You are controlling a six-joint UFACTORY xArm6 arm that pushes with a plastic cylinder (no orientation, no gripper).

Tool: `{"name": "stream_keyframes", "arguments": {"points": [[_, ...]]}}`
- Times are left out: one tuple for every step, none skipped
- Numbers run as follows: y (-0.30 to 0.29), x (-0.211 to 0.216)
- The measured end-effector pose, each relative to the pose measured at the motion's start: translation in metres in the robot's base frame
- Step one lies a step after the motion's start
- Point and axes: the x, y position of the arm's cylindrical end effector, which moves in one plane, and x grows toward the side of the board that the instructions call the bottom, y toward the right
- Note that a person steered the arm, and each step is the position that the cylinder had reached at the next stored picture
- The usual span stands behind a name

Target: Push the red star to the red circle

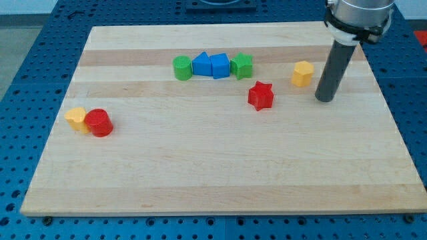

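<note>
The red star (261,95) lies on the wooden board right of centre, in the upper half. The red circle (99,123) lies far off at the view's left, touching a yellow block (77,119) on its left side. My tip (324,99) rests on the board to the right of the red star, a clear gap between them. A yellow hexagonal block (302,73) sits between the star and the rod, a little higher up.
A row of blocks sits at the upper middle: green circle (181,68), blue block (201,65), blue block (219,66), green star (242,66). The board's edges (220,212) border a blue perforated table.
</note>
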Motion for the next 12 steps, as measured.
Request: {"name": "stream_keyframes", "arguments": {"points": [[-0.013,0.0],[-0.047,0.0],[-0.078,0.0],[-0.104,0.0],[-0.136,0.001],[-0.173,0.005],[-0.207,0.008],[-0.238,0.009],[-0.271,0.009],[-0.299,0.009],[-0.3,0.009],[-0.287,0.009]]}}
